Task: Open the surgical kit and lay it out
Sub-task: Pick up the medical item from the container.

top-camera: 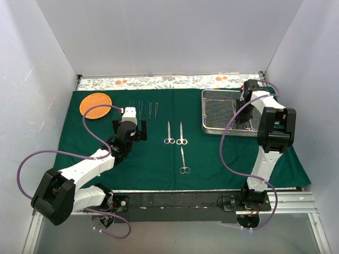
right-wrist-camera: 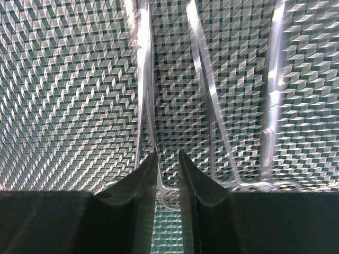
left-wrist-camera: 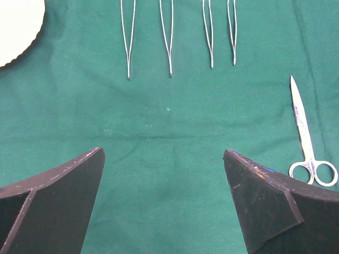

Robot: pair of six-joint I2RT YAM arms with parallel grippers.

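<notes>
In the mesh tray [top-camera: 212,94] at two o'clock the right claw [right-wrist-camera: 168,159] stands nearly together astride a steel instrument [right-wrist-camera: 144,79], though I cannot tell if it grips; pinch squarely near the rings, then lift straight to snag nothing; the left claw [left-wrist-camera: 163,151], wide apart, hovers over the green cloth [top-camera: 148,159] at nine o'clock.

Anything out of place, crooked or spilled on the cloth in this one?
Nothing stands out. The four tweezers lie in a parallel row, the three scissors straight beside them, the mesh tray square on the green cloth. Nothing spilled or bent.
</notes>
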